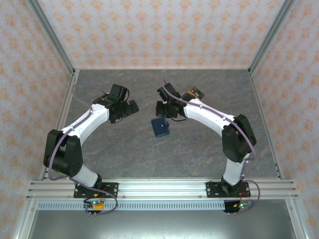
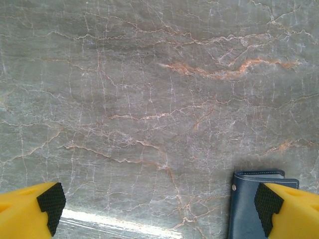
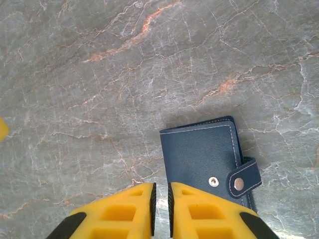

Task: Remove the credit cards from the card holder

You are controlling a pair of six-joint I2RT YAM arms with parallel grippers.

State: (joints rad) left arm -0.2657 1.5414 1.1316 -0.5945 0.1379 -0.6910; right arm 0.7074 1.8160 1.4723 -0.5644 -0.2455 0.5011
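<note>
The dark navy card holder lies folded shut on the marble table, midway between the two arms. In the right wrist view the card holder shows its stitched cover, with the closure tab lying unsnapped beside its stud. My right gripper hovers just behind it, shut to a thin slit with nothing between the pads. My left gripper is wide open over bare table, and the card holder sits by its right finger. A few credit cards, dark and orange, lie loose behind the right arm.
The grey marble table is walled by patterned panels with metal posts at the back corners. An aluminium rail carrying both arm bases runs along the near edge.
</note>
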